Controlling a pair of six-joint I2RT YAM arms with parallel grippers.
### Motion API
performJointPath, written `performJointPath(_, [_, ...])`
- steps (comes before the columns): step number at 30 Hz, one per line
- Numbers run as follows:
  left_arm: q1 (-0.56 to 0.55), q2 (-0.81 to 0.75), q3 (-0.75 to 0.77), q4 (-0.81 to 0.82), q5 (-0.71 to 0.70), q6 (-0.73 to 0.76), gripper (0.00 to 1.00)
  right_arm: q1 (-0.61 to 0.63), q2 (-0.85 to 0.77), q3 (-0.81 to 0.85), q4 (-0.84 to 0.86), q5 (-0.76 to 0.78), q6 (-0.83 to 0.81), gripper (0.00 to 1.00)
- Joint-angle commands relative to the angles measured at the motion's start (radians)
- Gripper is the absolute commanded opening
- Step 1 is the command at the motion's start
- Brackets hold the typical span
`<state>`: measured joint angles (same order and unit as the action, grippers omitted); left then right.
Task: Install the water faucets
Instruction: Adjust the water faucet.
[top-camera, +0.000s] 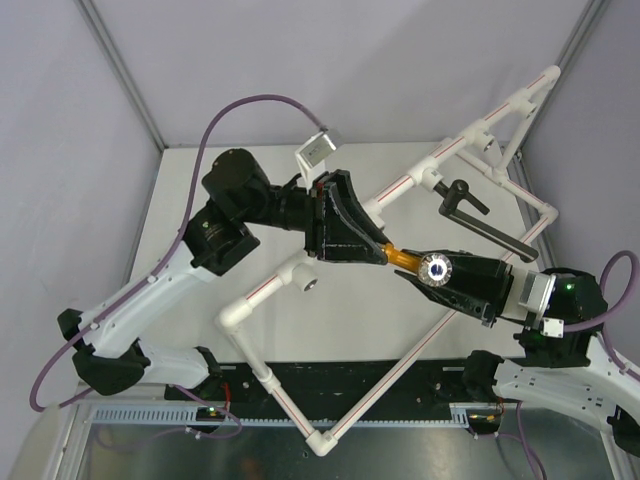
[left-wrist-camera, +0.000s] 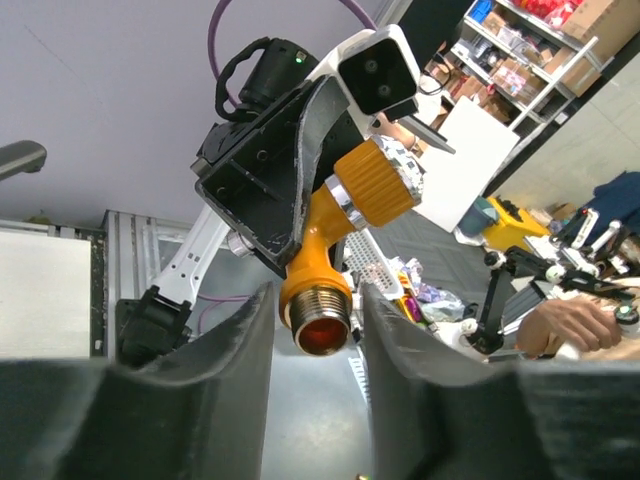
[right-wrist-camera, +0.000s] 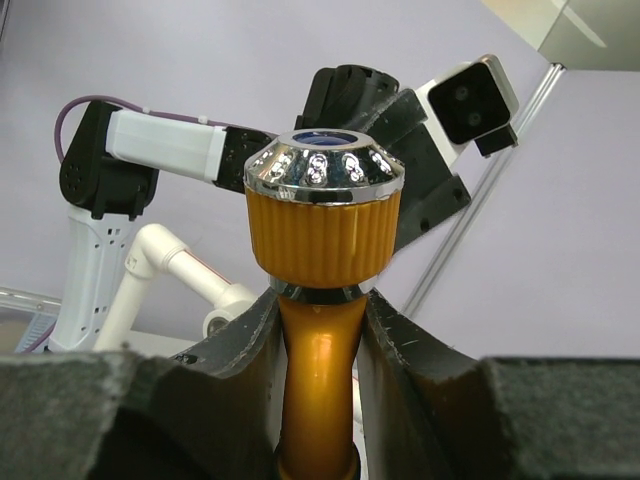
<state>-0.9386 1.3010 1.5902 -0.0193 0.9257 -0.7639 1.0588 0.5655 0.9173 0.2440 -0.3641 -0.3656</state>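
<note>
The orange-brass tap (top-camera: 403, 258) with its silver-blue knob (top-camera: 435, 267) hangs in the air between my two grippers, above the white pipe frame (top-camera: 400, 190). My right gripper (top-camera: 428, 274) is shut on the tap's neck (right-wrist-camera: 320, 350), just under the knob (right-wrist-camera: 324, 170). My left gripper (top-camera: 384, 250) faces it. Its jaws stand on either side of the tap's threaded end (left-wrist-camera: 318, 318), with a narrow gap showing on one side. The black tap (top-camera: 462, 197) with its long arm sits on the frame at the back right.
An open round socket (top-camera: 308, 283) on the frame lies just below my left gripper. The frame runs diagonally from the front centre (top-camera: 325, 437) to the back right corner (top-camera: 540, 85). Grey walls enclose the table.
</note>
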Motion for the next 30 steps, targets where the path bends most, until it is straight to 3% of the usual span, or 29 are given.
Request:
performJointPath(1, [-0.004, 0.006, -0.024, 0.004, 0.011, -0.026, 0.57, 0.01, 0.014, 0.026, 0.016, 0.042, 0.025, 0.0])
performJointPath(4, [0.015, -0.01, -0.029, 0.004, 0.003, -0.026, 0.89, 0.009, -0.011, 0.026, -0.027, 0.075, 0.027, 0.0])
performJointPath(6, [0.036, -0.024, -0.031, 0.004, 0.002, -0.026, 0.97, 0.01, -0.037, 0.026, -0.073, 0.102, 0.024, 0.0])
performJointPath(14, [0.175, -0.07, -0.039, -0.074, -0.011, 0.014, 1.0, 0.01, -0.152, 0.039, -0.303, 0.242, 0.01, 0.0])
performJointPath(18, [0.224, -0.085, -0.023, -0.218, -0.069, 0.113, 1.0, 0.01, -0.167, 0.057, -0.429, 0.307, -0.025, 0.0])
performJointPath(24, [0.235, -0.073, 0.071, -0.576, -0.273, 0.353, 1.0, 0.01, -0.164, 0.063, -0.537, 0.349, -0.083, 0.0])
performJointPath(30, [0.231, -0.093, 0.054, -0.712, -0.383, 0.443, 1.0, 0.01, -0.152, 0.062, -0.587, 0.438, -0.155, 0.0])
